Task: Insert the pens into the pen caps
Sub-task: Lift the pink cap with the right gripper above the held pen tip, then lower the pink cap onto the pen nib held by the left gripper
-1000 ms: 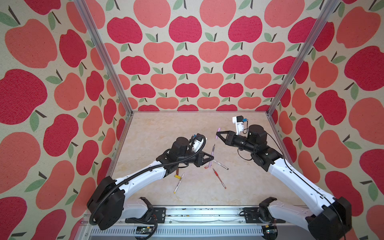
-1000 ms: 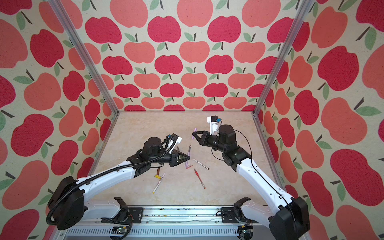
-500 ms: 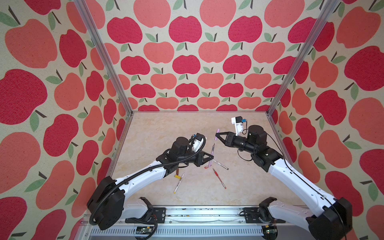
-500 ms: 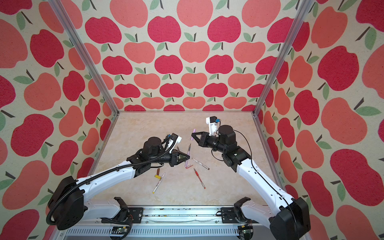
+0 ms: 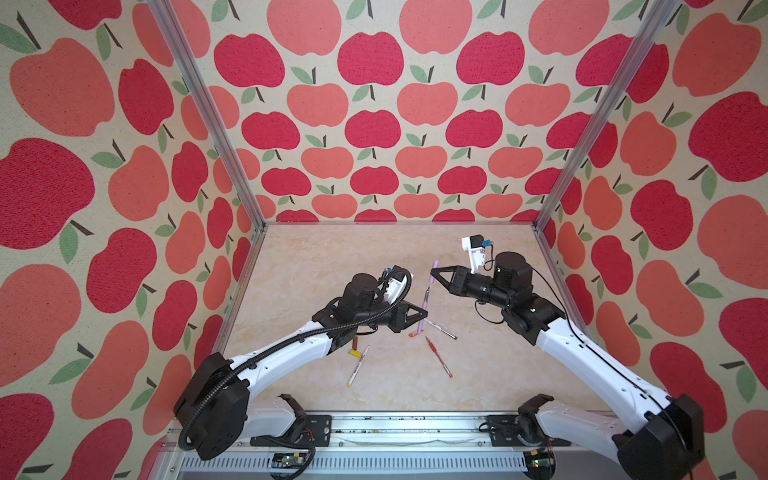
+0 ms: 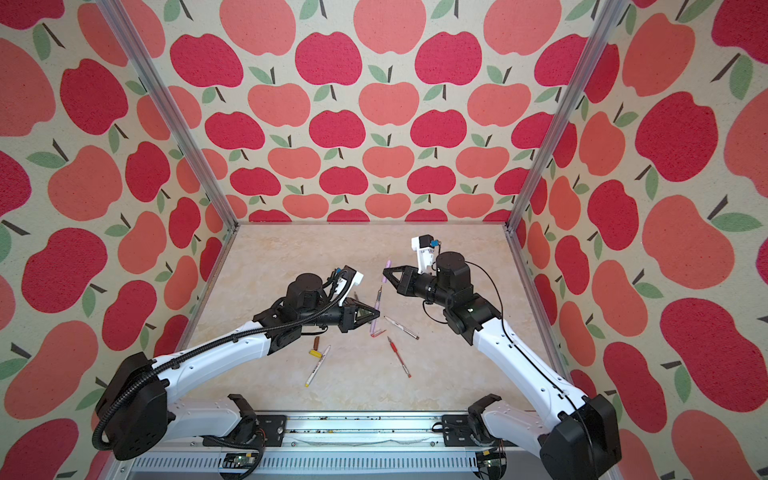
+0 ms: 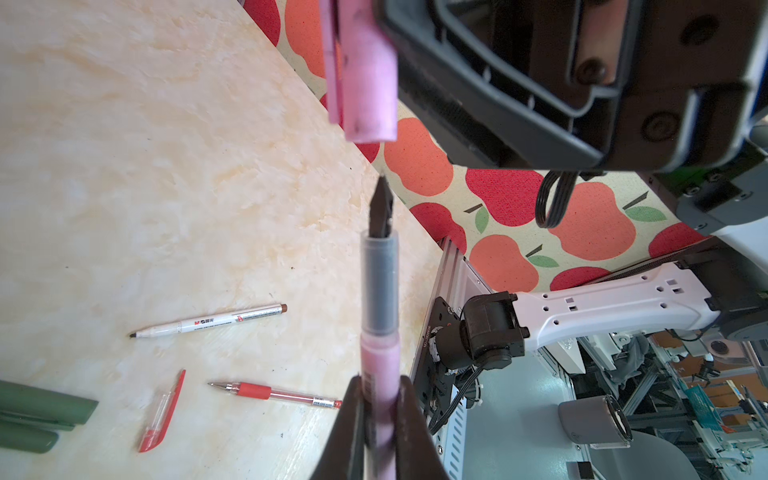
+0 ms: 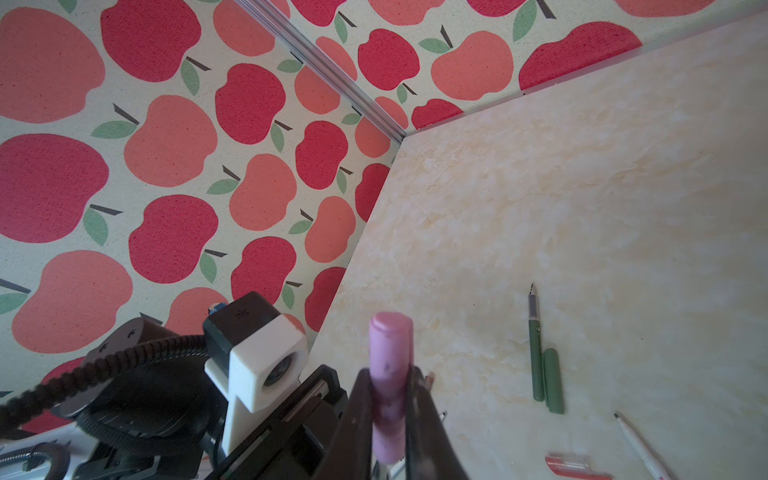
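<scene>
Bright, even light fills the booth, leaving only faint, soft shadows on the cream marbled tabletop (image 5: 332, 257). In the wrist views the close lilac plastic pen cap (image 8: 388, 365) and the near end of the lilac pen (image 7: 376, 365) are blurred, while things farther off stay sharp.

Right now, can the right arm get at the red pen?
Likely to reach it, but not to grasp it yet. The red pen lies in the open with nothing over it, but the right gripper is shut on the lilac cap, so it has no free grip.
</scene>
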### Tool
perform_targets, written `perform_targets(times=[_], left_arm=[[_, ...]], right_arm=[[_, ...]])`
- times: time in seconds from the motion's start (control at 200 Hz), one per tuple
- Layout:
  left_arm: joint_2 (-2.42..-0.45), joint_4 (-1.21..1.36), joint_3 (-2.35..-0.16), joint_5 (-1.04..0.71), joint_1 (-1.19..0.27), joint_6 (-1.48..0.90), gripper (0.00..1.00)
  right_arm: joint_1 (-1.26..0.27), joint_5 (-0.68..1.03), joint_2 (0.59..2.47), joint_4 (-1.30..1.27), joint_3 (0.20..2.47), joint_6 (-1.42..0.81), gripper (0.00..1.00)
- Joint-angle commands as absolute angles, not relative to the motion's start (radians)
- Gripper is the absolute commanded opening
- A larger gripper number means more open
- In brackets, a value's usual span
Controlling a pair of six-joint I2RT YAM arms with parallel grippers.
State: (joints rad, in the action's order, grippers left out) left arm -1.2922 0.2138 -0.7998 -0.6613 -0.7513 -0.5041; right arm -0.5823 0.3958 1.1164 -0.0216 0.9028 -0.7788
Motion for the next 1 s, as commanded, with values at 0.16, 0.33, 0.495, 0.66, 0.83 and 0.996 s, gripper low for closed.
perform_targets(times=[0.16, 0.33, 0.495, 0.66, 0.83, 0.996], left_arm=[[-1.298, 0.231, -0.83, -0.647, -0.754, -0.495, 0.0], [-1.294, 0.233, -0.825, -0.647, -0.754, -0.498, 0.0], [-1.291, 0.232, -0.824, -0.646, -0.753, -0.497, 0.0], [-1.288, 0.238, -0.821, -0.637, -0.753, -0.499, 0.0], [-1.284, 0.246, -0.819, -0.625, -0.751, -0.5, 0.0], [-1.275, 0.25, -0.817, -0.619, -0.749, -0.502, 0.0]], right_arm=[[-0.6, 0.416, 1.098, -0.017, 0.884, -0.769, 0.06], [-0.605, 0.408, 1.093, -0.014, 0.875, -0.767, 0.06], [-0.609, 0.41, 1.092, -0.012, 0.871, -0.768, 0.06], [-0.616, 0.416, 1.086, -0.017, 0.864, -0.767, 0.04], [-0.624, 0.427, 1.083, -0.017, 0.855, -0.76, 0.03], [-0.635, 0.434, 1.08, -0.015, 0.837, -0.756, 0.03]])
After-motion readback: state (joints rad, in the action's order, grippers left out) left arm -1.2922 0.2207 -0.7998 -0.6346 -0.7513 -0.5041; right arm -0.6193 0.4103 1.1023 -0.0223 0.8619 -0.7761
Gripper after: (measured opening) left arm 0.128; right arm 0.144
